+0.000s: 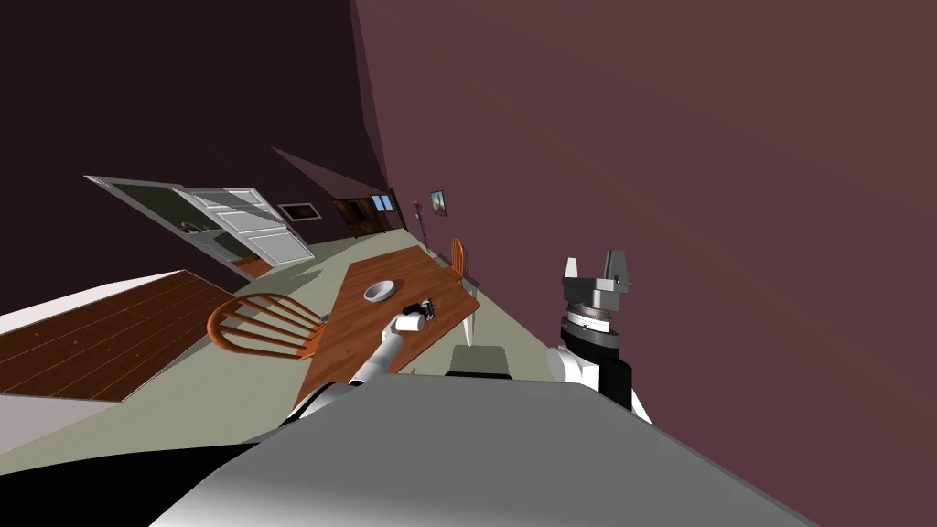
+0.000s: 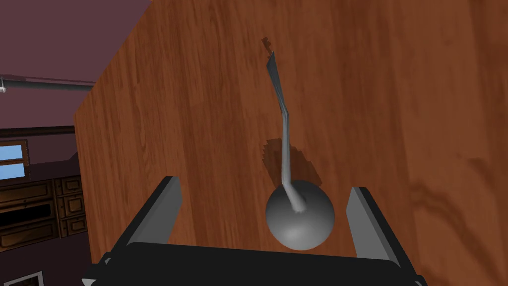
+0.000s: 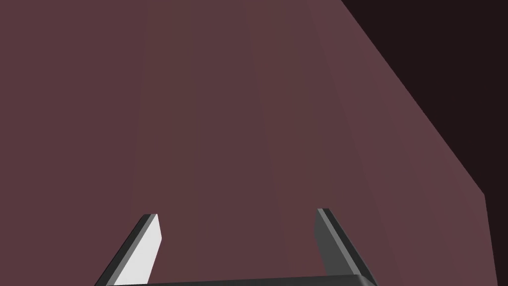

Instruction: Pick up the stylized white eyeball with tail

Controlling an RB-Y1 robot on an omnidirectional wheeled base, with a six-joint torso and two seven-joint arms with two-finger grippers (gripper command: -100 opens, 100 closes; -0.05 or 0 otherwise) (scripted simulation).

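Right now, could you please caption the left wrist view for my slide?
Open left gripper brackets the grey tailed eyeball on the wooden table.

no legible text, labels or signs

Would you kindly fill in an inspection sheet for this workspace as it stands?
Surface: brown wooden table, grain plainly visible.
Job's things: grey eyeball with a thin tail lies on the table between the fingers of the left gripper, touching neither; the tail points away from the gripper.
Clutter: white bowl farther along the table.
Grippers: left gripper open around the eyeball; right gripper open, raised near the wall.
Cables: nothing seen.
Surroundings: wooden chair beside the table, maroon wall, white door.
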